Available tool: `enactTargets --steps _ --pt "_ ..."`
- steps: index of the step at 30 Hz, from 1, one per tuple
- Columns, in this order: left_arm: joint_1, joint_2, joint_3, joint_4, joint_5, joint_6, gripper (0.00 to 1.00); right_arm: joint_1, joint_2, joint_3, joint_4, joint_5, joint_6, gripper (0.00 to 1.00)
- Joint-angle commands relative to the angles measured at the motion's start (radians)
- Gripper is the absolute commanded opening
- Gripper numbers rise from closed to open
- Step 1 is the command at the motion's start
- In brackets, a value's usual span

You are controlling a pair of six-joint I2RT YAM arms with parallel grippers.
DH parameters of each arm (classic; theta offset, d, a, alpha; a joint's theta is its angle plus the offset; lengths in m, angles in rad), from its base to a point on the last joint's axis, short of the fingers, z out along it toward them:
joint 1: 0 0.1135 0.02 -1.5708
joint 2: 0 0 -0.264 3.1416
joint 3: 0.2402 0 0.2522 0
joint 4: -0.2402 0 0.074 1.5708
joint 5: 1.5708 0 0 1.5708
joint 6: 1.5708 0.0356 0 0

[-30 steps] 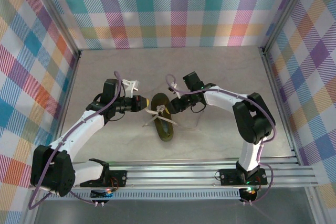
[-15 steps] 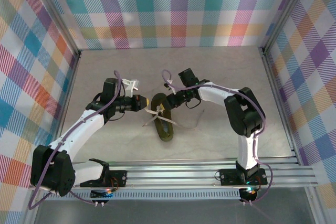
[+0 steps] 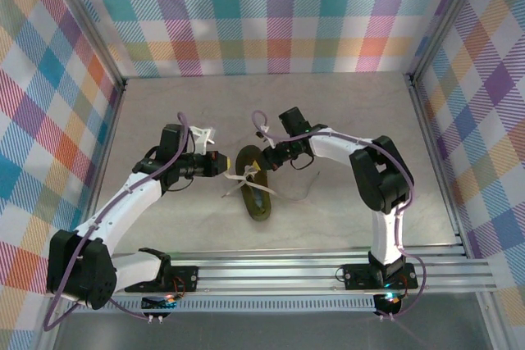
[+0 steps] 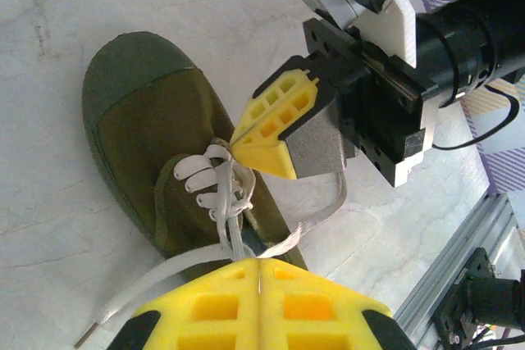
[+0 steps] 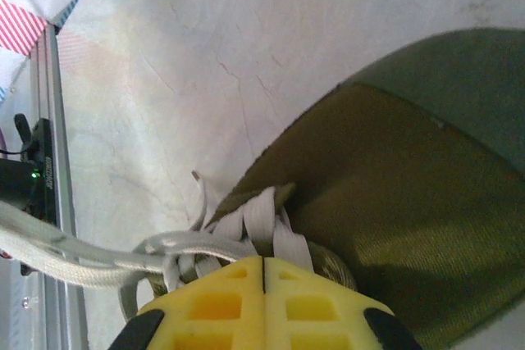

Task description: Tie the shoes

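- Left wrist view: left gripper (image 4: pixel 258 266) pinched shut on the laces (image 4: pixel 215 186), right gripper (image 4: pixel 239 142) tips closed against them
- Right wrist view: shoe (image 5: pixel 410 186) toe on bare worktop (image 5: pixel 205 38)

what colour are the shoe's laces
Cream-white laces against the dark olive-green shoe; they show best in the left wrist view.

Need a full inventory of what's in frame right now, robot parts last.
shoe: 1, dark olive green, mid-table between the claws
laces: 1 set, cream-white, through the shoe's upper, ends trailing onto the table
table: 1, pale grey, under the shoe
walls: plaid, multicolour, three sides
rail: 1, silver, near edge, holds the arm bases
left arm: 1, white and black
right arm: 1, white and black
left claw: yellow fingers, shut on the laces
right claw: yellow fingers, shut on the laces
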Motion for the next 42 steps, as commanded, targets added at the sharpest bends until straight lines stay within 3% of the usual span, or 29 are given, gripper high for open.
enactTargets --steps 1,4,10,13,19,32,42 --pt "0.011 -0.035 0.01 -0.032 -0.014 0.022 0.0 0.001 -0.096 -0.049 0.052 0.011 -0.036 0.0" --pt "0.012 -0.041 0.007 -0.031 -0.015 0.02 0.0 0.001 -0.121 -0.065 0.051 0.021 -0.048 0.02" --pt "0.012 -0.037 0.009 -0.023 -0.007 0.013 0.0 0.001 -0.089 -0.026 -0.006 0.014 -0.055 0.27" --pt "0.012 -0.038 0.009 -0.023 -0.005 0.012 0.0 0.003 -0.065 -0.005 -0.022 0.004 -0.053 0.35" --pt "0.012 -0.039 0.007 -0.023 -0.001 0.013 0.0 0.004 -0.003 0.029 -0.04 -0.033 -0.07 0.4" --pt "0.012 -0.039 0.007 -0.028 -0.006 0.018 0.0 0.006 0.029 0.067 -0.091 -0.196 -0.118 0.41" --pt "0.013 -0.038 0.012 -0.047 -0.025 0.026 0.0 0.012 0.021 0.079 -0.104 -0.134 -0.127 0.12"
